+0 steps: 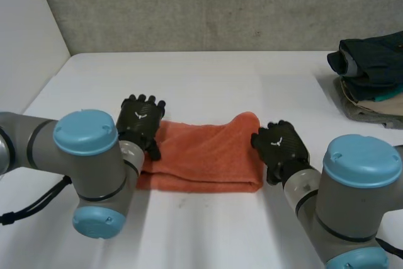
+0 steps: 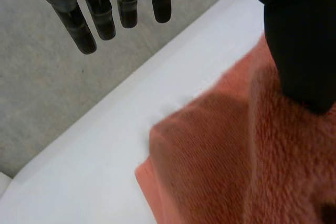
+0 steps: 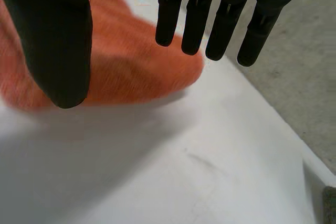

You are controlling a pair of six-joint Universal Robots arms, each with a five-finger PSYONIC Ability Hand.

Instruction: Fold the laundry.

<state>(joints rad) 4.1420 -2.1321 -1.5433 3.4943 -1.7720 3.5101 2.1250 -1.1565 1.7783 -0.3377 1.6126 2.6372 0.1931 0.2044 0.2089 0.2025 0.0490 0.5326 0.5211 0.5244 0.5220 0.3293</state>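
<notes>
Two arms reach over one white table (image 1: 208, 70), the biggest thing here; left arm (image 1: 88, 155) comes in at the left end of the orange towel (image 1: 201, 155), right arm (image 1: 356, 184) at its right end. Towel is the job's item; lies approx mid-table as a long band, looks doubled lengthwise; a lower layer peeps out at its left end; its right end bulges up a bit, not fully flat. Clothes pile (image 1: 371, 74) sits well apart from the towel, beyond its right end & farther from the robot; dark garment on top, beige ones under; waiting or done, can't tell which.

Left hand (image 1: 140, 121) sits over the towel's left end; fingers (image 2: 105, 22) straight & spread, pointing past the towel's corner over bare table; thumb (image 2: 299, 40) lies over the cloth, poss. touching; nothing pinched, so hand is wide & empty. Right hand (image 1: 281, 146) is at the towel's right end; fingers (image 3: 197, 19) straight, hanging above the rounded end, thumb (image 3: 60, 40) held out wide; likewise spread, holding nothing.

Step, as I judge it: lengthwise fold done, hands placed at the two short ends for the crosswise fold. Next move calls for: one hand closes on its end, both layers together; lifts just clear; carries it over to meet the other end; other hand pins its end so the band doesn't slide; edges lined up before release.
</notes>
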